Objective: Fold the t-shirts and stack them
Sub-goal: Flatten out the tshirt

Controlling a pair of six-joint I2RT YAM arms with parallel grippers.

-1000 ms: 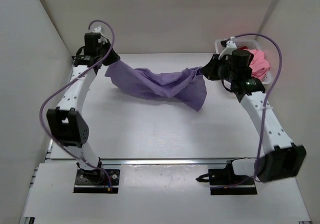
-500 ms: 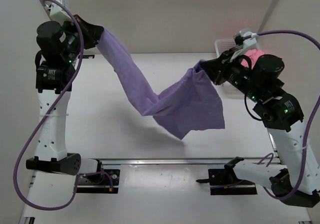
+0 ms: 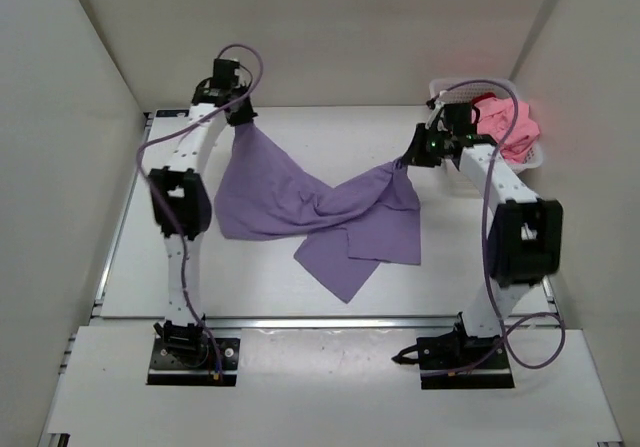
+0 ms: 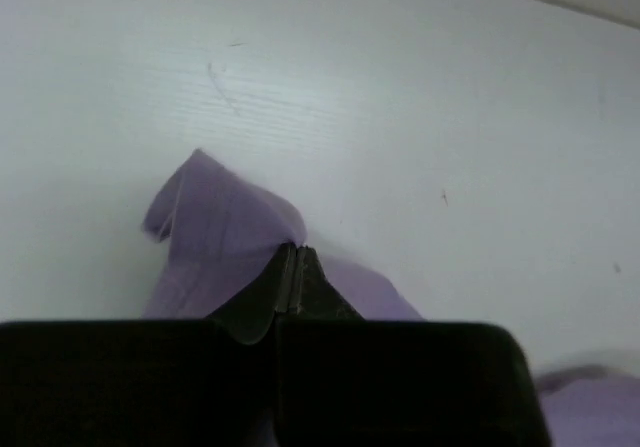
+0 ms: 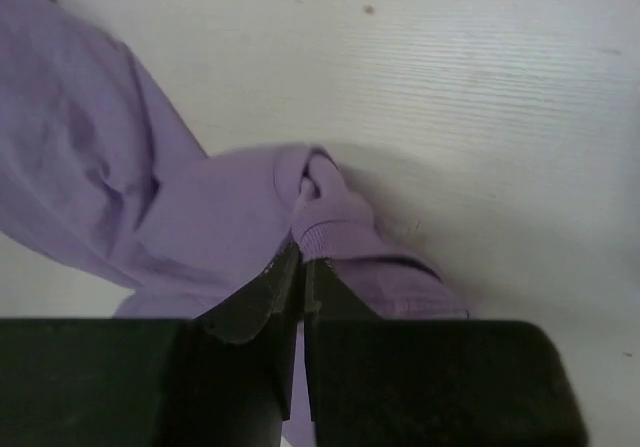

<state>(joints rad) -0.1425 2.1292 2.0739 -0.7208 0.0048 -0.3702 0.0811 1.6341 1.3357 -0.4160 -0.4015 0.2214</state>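
Purple shirt, sagging onto table, is being pinched at two corners: left gripper clenched at 11 o'clock, right gripper clenched at 2 o'clock, likely for spreading flat before folding.

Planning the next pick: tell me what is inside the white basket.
A pink shirt lies heaped in the basket, rising above its rim. Something dark red beneath the shirt is partly covered but can be seen at the back edge.

Basket just beside right end effector
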